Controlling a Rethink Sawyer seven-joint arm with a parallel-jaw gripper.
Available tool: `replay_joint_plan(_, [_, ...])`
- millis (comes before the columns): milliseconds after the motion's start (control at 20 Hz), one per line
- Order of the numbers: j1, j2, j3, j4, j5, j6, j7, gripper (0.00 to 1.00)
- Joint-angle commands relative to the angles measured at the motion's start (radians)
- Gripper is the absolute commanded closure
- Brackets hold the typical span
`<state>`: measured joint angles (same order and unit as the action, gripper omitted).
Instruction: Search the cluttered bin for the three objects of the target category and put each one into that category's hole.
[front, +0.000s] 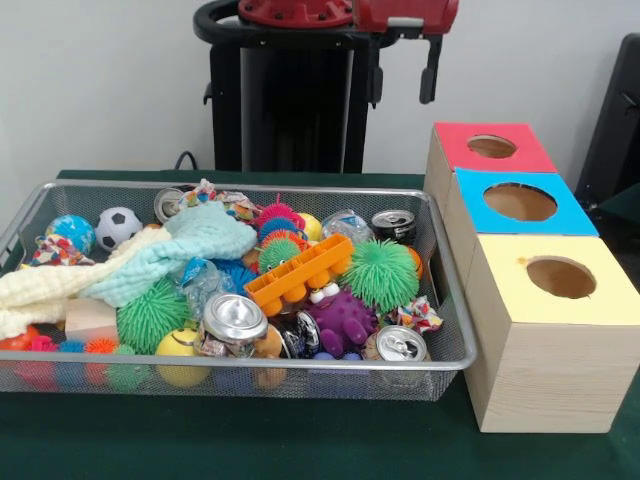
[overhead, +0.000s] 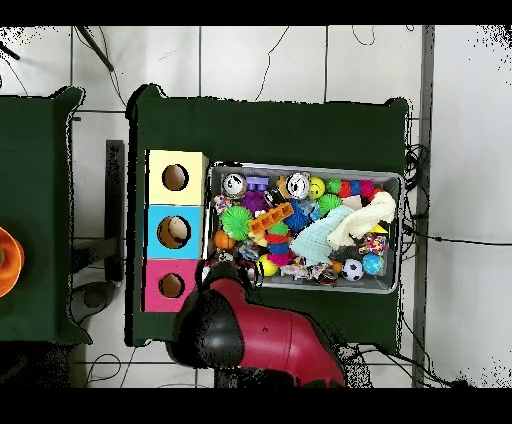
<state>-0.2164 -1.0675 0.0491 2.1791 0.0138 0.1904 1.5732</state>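
The silver wire-mesh bin (front: 300, 382) lies on the green table, full of toys; it also shows in the overhead view (overhead: 305, 168). One clear wrinkly plastic wad with blue patches (front: 200, 280) lies between the teal cloth and a can. A second wad (front: 345, 224) lies at the bin's far side beside a can. I cannot make out a third. The red and black arm (overhead: 260, 340) reaches out to the bin's far right corner. A black part that may be my gripper (front: 430, 70) hangs at the top, above the bin's far right corner.
Three wooden boxes with round holes stand beside the bin: red top (front: 490, 147), blue top (front: 520, 203), yellow top (front: 560, 280). In the bin are a teal cloth (front: 190, 245), an orange brick (front: 300, 272), a green spiky ball (front: 383, 273) and drink cans (front: 235, 318).
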Motion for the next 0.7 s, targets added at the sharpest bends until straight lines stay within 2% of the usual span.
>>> replay_joint_plan(50, [-0.111, 0.173, 0.187, -0.098, -0.052, -0.164, 0.099, 0.0])
replay_joint_plan(200, [-0.211, 0.227, 0.325, -0.063, -0.027, -0.167, 0.114, 0.0])
replay_joint_plan(250, [-0.234, 0.26, 0.352, -0.057, -0.005, -0.128, 0.11, 0.0])
replay_joint_plan(350, [-0.233, 0.29, 0.34, -0.07, 0.004, -0.156, 0.151, 0.0])
replay_joint_plan(450, [-0.275, 0.31, 0.383, -0.067, 0.02, -0.218, 0.209, 0.0])
replay_joint_plan(500, [-0.263, 0.317, 0.361, -0.079, 0.036, -0.202, 0.214, 0.0])
replay_joint_plan(550, [-0.215, 0.332, 0.285, -0.121, 0.059, -0.147, 0.2, 0.0])
replay_joint_plan(700, [-0.146, 0.386, 0.189, -0.199, 0.051, -0.129, 0.17, 0.0])
